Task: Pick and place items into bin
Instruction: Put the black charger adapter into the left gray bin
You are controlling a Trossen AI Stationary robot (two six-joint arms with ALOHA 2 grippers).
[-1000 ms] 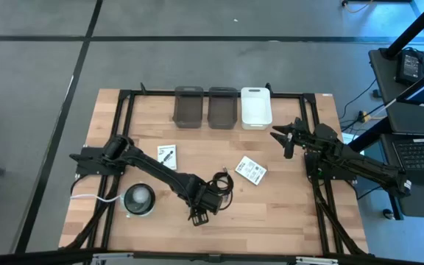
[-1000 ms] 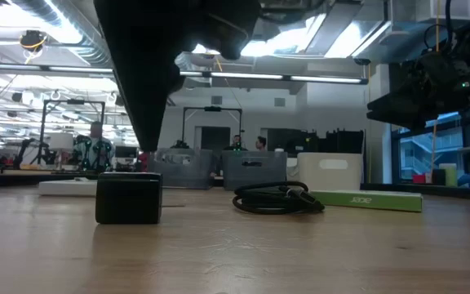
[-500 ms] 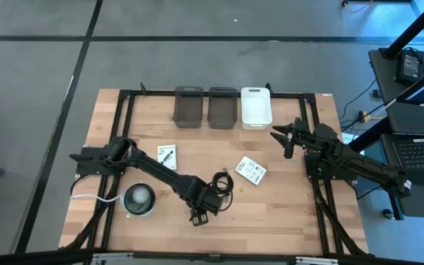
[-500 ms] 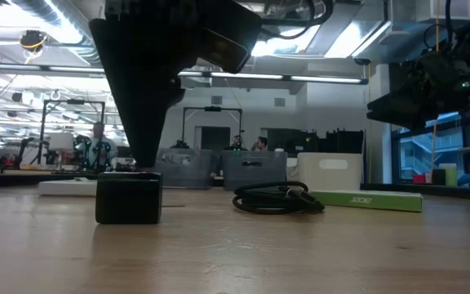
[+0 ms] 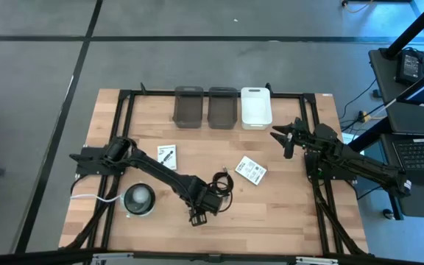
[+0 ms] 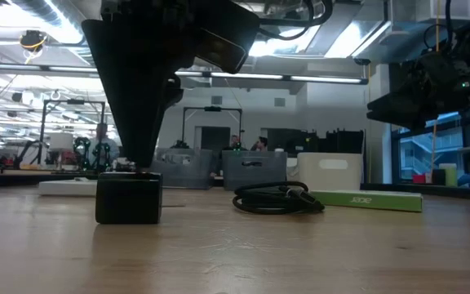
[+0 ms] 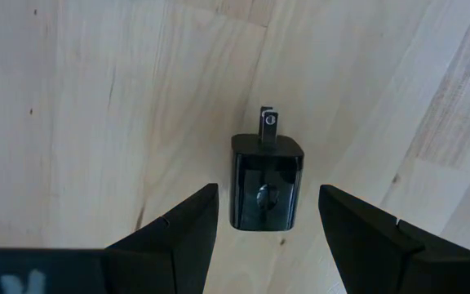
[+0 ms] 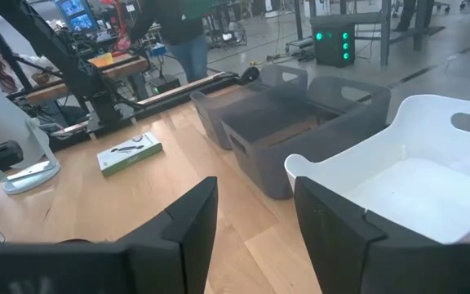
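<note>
The tiny black block (image 7: 268, 184) lies flat on the table, its metal prong pointing away from my left gripper (image 7: 268, 194). That gripper is open and points down, with one finger on each side of the block and wood showing in both gaps. In the low view its fingers (image 6: 135, 122) end at the top of the block (image 6: 129, 198). The coiled black cable (image 5: 221, 182) lies just beyond. Two white packets (image 5: 166, 155) (image 5: 250, 170) lie flat mid-table. My right gripper (image 5: 282, 138) hangs open near the white bin (image 5: 256, 107).
Two grey bins (image 5: 188, 107) (image 5: 223, 107) stand beside the white one at the far edge. The round grey-white disc (image 5: 139, 199) with its white cord sits left of my left gripper. Bare wood lies along the near edge. People show in the room behind.
My left gripper has come straight down toward the black block, its fingertips now level with the block's top. The block, cable and packets have stayed where they were.
</note>
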